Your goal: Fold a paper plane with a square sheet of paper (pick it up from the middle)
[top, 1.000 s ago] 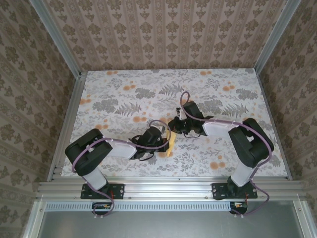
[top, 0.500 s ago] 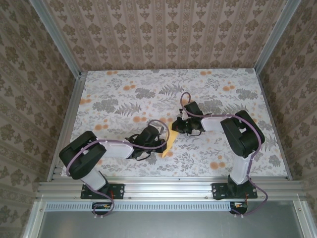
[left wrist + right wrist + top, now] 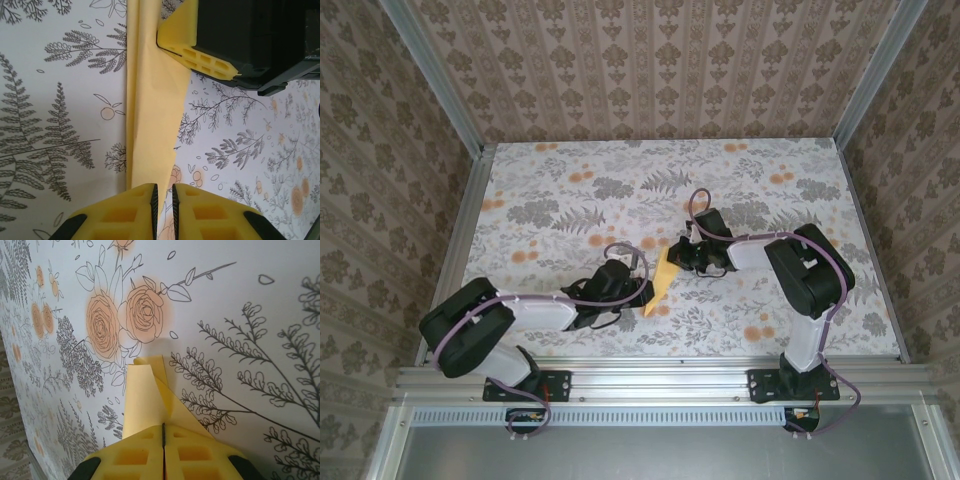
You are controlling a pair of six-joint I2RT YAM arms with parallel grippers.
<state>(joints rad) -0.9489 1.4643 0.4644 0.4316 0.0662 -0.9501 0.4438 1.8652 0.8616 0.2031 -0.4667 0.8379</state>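
Note:
The yellow sheet of paper (image 3: 661, 278) is folded into a narrow, pointed, creased strip like a paper plane, lying between both grippers on the table. My right gripper (image 3: 678, 258) pinches its far end. In the right wrist view that gripper (image 3: 163, 429) is shut on the paper (image 3: 142, 395), whose folded layers stick out ahead of the pads. In the left wrist view the paper (image 3: 150, 100) runs down to my left gripper (image 3: 162, 192), whose jaws stand a narrow gap apart above its near tip. The right gripper's fingers (image 3: 185, 30) show at the strip's other end. In the top view the left gripper (image 3: 642, 293) sits by the near tip.
The table wears a floral cloth with grey ferns and small orange flower prints (image 3: 757, 333). Aluminium rails (image 3: 650, 375) frame the near edge and sides, with patterned walls behind. Both forearms lie low over the table's near middle.
The left jaws have parted from shut to a narrow gap. The left arm's elbow swung out to the left. More of the yellow paper shows, raised slightly toward the right gripper.

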